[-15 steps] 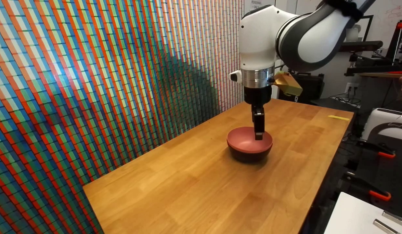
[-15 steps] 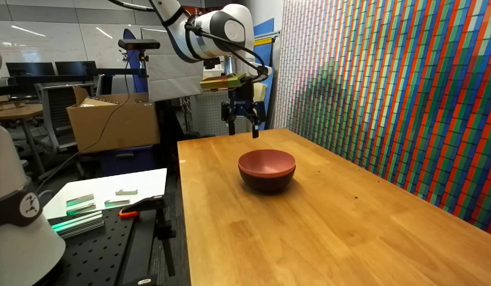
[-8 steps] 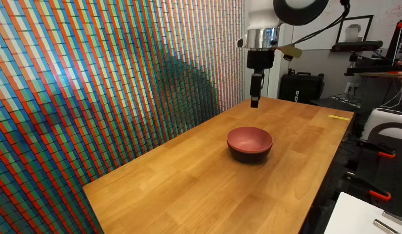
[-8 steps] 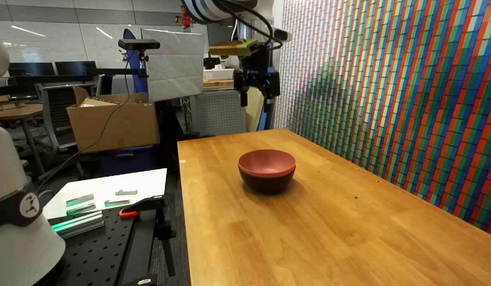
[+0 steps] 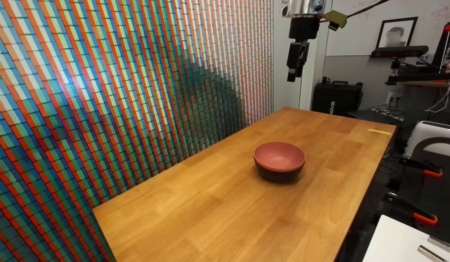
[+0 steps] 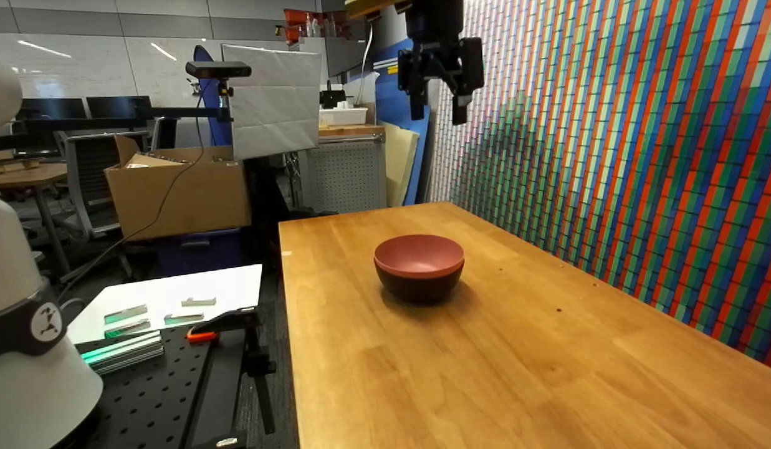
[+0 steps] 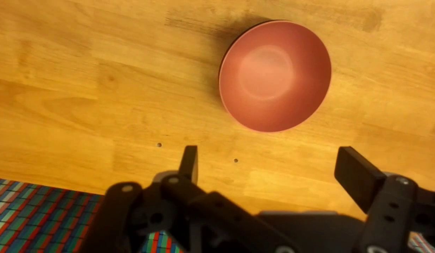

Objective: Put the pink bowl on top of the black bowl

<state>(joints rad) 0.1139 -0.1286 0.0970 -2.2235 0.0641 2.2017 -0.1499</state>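
Observation:
The pink bowl (image 5: 279, 157) sits upright inside the top of the black bowl (image 5: 279, 175), which stands on the wooden table. The same stack shows in an exterior view, with the pink bowl (image 6: 419, 254) above the black bowl (image 6: 418, 288). In the wrist view the pink bowl (image 7: 273, 75) hides nearly all of the black one; only a thin dark edge shows at its upper left. My gripper (image 5: 295, 77) is open and empty, high above the table and apart from the bowls. Its spread fingers also show in an exterior view (image 6: 438, 117) and the wrist view (image 7: 267, 156).
The wooden table (image 6: 485, 374) runs along a colourful tiled wall (image 6: 641, 156). A strip of yellow tape (image 5: 379, 131) lies near a table edge. A white board (image 6: 173, 287) with metal pieces and a cardboard box (image 6: 179, 196) stand off the table.
My open gripper has risen from just over the bowls to high above them, also shifting slightly sideways toward the tiled wall. The stacked bowls have not moved.

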